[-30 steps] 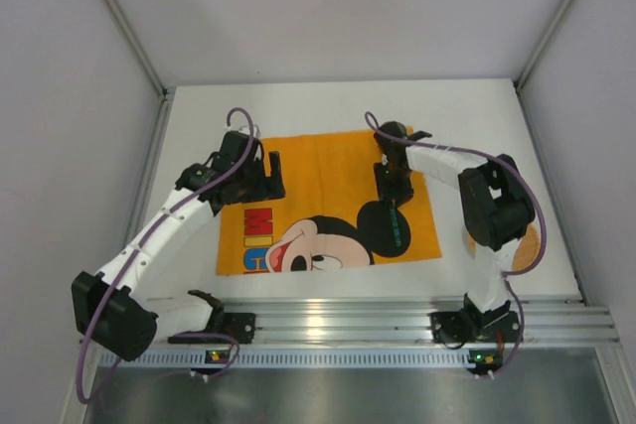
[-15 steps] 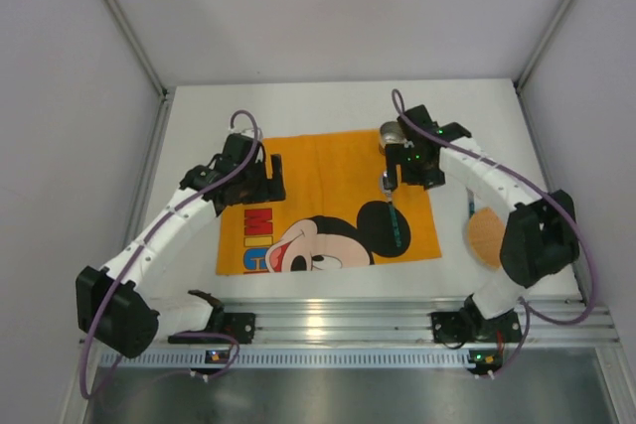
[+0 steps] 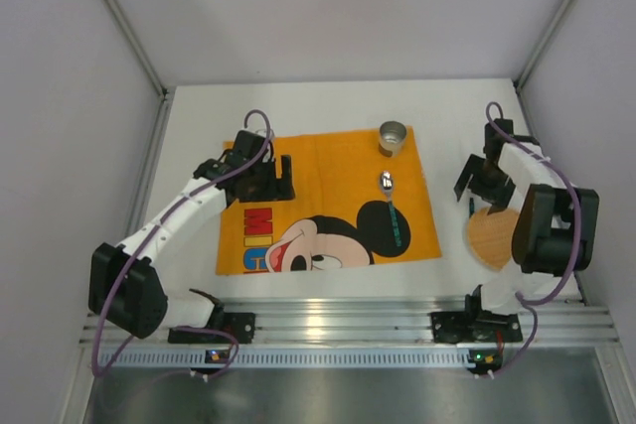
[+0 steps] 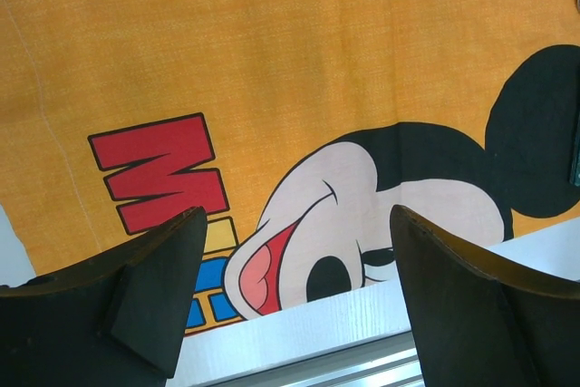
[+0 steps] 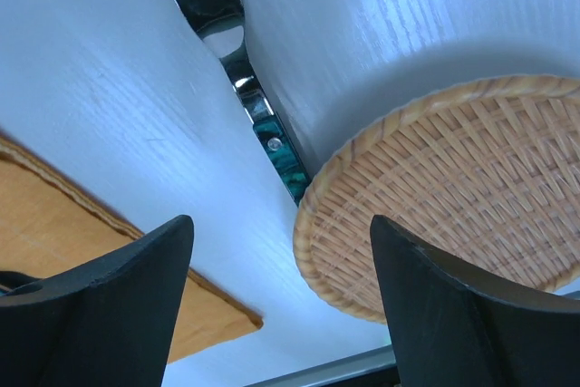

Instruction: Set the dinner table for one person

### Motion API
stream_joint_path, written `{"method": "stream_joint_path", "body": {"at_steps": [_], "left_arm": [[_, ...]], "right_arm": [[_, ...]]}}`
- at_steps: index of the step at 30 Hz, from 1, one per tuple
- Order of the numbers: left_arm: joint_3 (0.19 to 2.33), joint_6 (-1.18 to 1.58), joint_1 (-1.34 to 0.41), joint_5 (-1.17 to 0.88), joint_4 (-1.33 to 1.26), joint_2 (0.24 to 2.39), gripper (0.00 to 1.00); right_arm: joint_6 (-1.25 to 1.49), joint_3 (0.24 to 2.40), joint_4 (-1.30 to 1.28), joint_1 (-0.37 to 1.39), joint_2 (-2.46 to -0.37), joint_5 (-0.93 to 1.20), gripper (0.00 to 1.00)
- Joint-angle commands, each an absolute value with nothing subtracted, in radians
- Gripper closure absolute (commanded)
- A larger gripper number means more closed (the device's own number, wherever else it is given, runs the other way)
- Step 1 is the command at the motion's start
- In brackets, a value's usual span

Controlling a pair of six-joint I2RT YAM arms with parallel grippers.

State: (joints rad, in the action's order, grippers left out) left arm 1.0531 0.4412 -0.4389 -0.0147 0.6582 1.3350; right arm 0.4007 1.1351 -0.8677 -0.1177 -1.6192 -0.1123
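Note:
The white dinner table (image 3: pixel 467 111) carries an orange Mickey Mouse cloth (image 3: pixel 318 171). On the cloth stand a small metal cup (image 3: pixel 393 136) and a spoon (image 3: pixel 387 183) with a green handle. A round wicker plate (image 3: pixel 490 236) lies on the table right of the cloth. My right gripper (image 3: pixel 476 189) is open and empty above the plate's far left edge. In the right wrist view (image 5: pixel 281 233) a fork (image 5: pixel 237 70) with a teal handle runs under the plate's rim (image 5: pixel 453 197). My left gripper (image 3: pixel 275 178) hovers open and empty over the cloth's left part (image 4: pixel 299 61).
The cloth's near right corner (image 5: pixel 118 260) shows beside the right gripper. An aluminium rail (image 3: pixel 397 320) runs along the table's near edge. Grey walls close the table in at the left, back and right.
My right gripper has left the spoon on the cloth and swung right, off the cloth, to above the fork and wicker plate. The left gripper has shifted slightly.

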Motion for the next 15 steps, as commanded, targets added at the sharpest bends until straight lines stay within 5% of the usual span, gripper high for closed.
{"method": "stream_joint_path", "body": {"at_steps": [1,15], "left_arm": [[1.097,0.41,-0.436,-0.018,0.647,1.322,0.13],[1.104,0.423,-0.434,0.037,0.689,1.316,0.13]], "right_arm": [[0.39,1.19,-0.822,-0.112,-1.689,-0.112,0.22],[0.385,1.276,-0.891,-0.121,-1.706,-0.075,0.27]]}}
